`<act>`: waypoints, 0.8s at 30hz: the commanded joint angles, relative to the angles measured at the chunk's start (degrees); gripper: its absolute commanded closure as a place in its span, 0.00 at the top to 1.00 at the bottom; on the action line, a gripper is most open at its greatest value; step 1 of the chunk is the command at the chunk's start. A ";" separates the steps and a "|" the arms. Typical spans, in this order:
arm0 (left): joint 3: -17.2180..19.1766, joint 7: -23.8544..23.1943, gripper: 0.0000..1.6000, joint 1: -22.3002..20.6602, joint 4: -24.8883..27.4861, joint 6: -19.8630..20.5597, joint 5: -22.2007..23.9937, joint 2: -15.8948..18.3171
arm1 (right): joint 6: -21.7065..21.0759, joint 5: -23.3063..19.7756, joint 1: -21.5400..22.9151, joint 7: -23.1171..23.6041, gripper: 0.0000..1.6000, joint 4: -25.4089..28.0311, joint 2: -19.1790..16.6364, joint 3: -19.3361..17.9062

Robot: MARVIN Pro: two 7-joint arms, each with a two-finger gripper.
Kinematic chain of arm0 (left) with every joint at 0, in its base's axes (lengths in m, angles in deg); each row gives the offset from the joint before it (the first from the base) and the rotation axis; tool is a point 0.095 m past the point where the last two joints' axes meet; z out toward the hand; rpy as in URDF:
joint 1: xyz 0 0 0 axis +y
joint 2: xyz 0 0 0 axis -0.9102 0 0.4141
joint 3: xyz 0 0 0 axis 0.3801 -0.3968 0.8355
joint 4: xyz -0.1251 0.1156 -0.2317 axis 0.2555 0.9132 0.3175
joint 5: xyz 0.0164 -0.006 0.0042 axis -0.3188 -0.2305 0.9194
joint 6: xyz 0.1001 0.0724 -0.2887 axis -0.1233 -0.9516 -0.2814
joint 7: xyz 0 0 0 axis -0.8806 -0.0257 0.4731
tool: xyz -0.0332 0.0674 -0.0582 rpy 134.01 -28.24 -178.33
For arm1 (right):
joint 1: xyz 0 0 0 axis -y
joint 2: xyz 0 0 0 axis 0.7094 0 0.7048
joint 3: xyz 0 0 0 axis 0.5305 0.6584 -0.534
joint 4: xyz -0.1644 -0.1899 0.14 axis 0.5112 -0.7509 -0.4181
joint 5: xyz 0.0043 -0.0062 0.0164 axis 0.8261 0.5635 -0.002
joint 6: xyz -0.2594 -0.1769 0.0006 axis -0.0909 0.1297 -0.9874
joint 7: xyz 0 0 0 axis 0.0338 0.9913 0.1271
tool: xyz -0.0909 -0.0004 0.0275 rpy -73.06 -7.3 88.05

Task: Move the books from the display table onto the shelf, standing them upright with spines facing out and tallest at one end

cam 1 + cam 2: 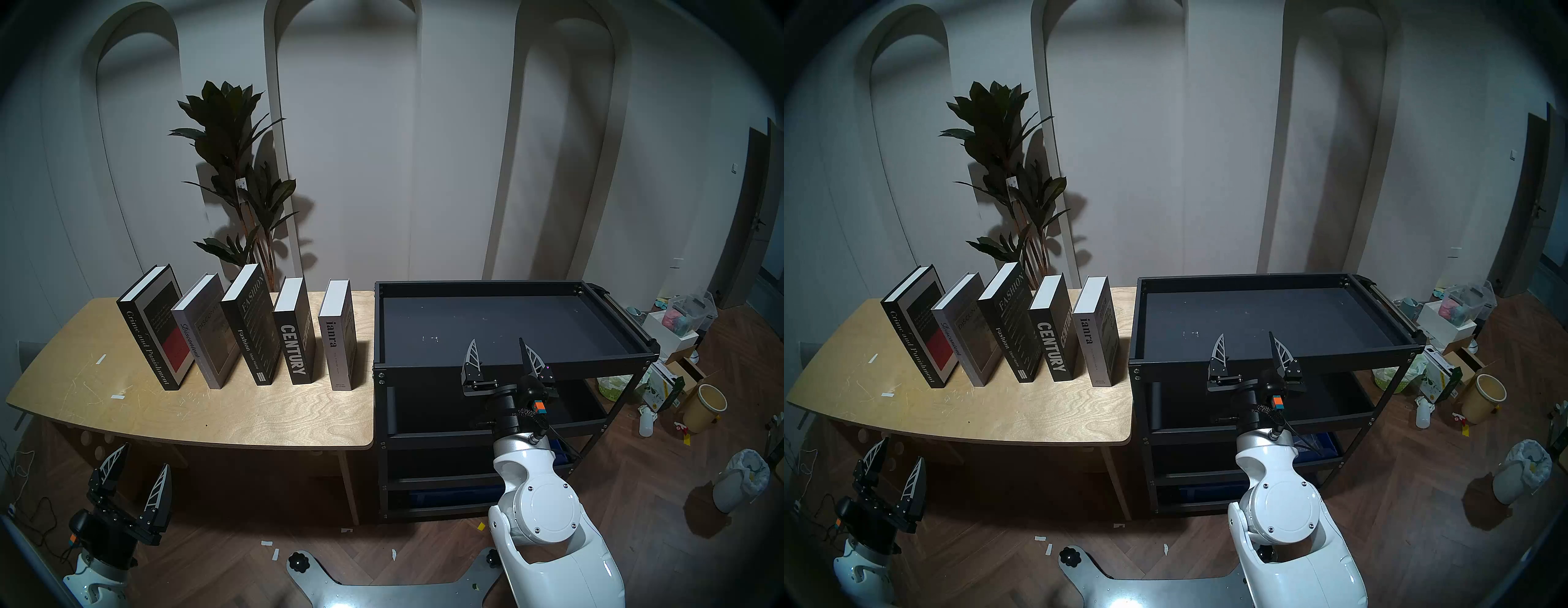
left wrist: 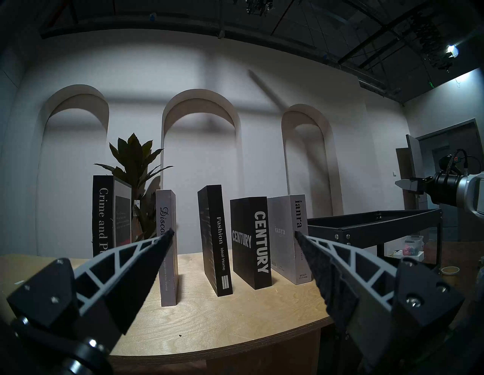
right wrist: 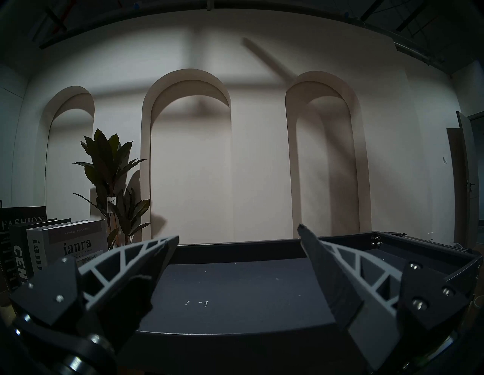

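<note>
Your right gripper (image 1: 499, 351) hangs spread and empty over the near rim of the shelf (image 1: 513, 366), whose dark tray top holds nothing but pale specks. Your left gripper (image 1: 142, 470) is splayed too, gripping nothing, above and just in front of the near edge of the display table (image 1: 237, 416). There the five books (image 1: 250, 327) stand upright, spaced apart, spines toward you: black and grey covers, white page edges.

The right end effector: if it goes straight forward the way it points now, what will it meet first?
Probably nothing close. The right end effector, open, points slightly upward over the shelf tray, which holds no book. Beyond looks free until the back wall, though depth is unclear.
</note>
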State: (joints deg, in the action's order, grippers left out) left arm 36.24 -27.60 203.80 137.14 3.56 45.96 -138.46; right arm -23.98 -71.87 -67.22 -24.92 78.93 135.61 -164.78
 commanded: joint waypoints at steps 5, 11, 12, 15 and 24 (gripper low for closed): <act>0.06 -0.03 1.00 -0.13 0.41 -0.07 0.05 0.07 | 0.46 2.80 5.80 -9.50 1.00 0.89 -2.41 6.48; 0.05 -0.04 1.00 -0.14 0.36 -0.08 0.05 0.09 | 0.56 3.59 10.58 -15.69 1.00 -1.50 -4.94 13.59; 0.05 -0.04 1.00 -0.15 0.35 -0.08 0.05 0.09 | 1.03 4.26 10.19 -15.81 1.00 -1.07 -5.39 14.31; 0.04 -0.04 1.00 -0.16 0.31 -0.08 0.05 0.10 | 0.89 4.39 14.22 -16.85 1.00 -2.77 -6.39 18.27; 0.02 -0.04 1.00 -0.18 0.21 -0.08 0.05 0.12 | 0.25 4.09 18.44 -16.73 1.00 -4.58 -9.12 26.49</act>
State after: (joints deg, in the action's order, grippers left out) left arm 36.22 -27.60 203.81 136.96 3.56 45.97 -138.44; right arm -23.74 -67.76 -55.18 -41.64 75.40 128.61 -145.43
